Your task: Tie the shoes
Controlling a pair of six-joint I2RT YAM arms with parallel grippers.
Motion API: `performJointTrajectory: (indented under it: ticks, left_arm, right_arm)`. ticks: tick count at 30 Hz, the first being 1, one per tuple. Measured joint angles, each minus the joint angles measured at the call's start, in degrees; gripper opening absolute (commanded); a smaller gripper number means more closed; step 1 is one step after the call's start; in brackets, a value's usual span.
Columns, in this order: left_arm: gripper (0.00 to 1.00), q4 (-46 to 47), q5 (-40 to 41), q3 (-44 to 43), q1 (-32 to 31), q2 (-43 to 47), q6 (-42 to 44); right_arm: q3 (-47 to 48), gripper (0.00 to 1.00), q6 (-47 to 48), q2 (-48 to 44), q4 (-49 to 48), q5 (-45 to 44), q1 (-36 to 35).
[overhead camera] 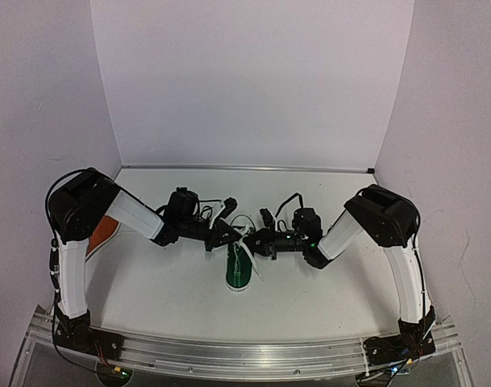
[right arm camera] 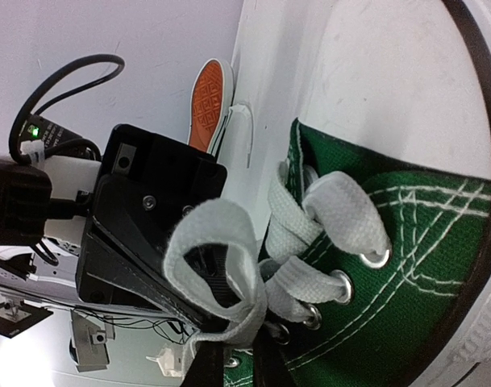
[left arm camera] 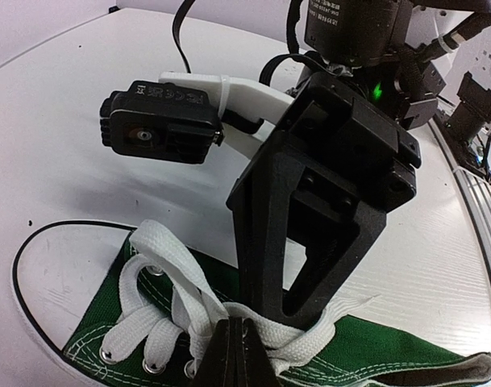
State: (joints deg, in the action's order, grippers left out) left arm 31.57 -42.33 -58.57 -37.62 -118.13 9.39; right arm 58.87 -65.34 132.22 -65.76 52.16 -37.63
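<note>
The dark green shoe point(overhead camera: 239, 271) with white laces point(overhead camera: 243, 224) lies mid-table, toe toward the arms. Both grippers meet over its laces. My left gripper point(overhead camera: 231, 235) is shut on a lace strand at the knot; in the left wrist view its fingers point(left arm camera: 233, 355) pinch the lace point(left arm camera: 168, 266) above the green shoe point(left arm camera: 390, 351). My right gripper point(overhead camera: 258, 239) is shut on a lace loop point(right arm camera: 221, 242) over the green shoe point(right arm camera: 406, 234); its tip point(right arm camera: 237, 367) sits at the loop's base. The orange-red shoe point(overhead camera: 104, 232) lies at the left, partly hidden by the left arm.
The right gripper's body point(left arm camera: 326, 193) fills the left wrist view, very close to my left fingers. The left gripper's body point(right arm camera: 140, 234) crowds the right wrist view. The orange shoe's sole point(right arm camera: 209, 93) shows by the wall. White walls close in the table's back and sides.
</note>
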Motion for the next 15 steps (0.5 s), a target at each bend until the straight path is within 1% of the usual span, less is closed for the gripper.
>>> performJointTrajectory:
  ticks: [11, 15]
  left_arm:
    - [0.00, -0.07, 0.25, 0.20, 0.12, 0.33, 0.24]
    - [0.02, -0.66, 0.88, 0.55, 0.09, 1.47, 0.97]
  right_arm:
    - [-1.71, 0.00, 0.95, -1.22, 0.25, -1.58, -0.07]
    - [-2.74, 0.00, 2.92, -3.05, 2.20, -2.45, -0.09]
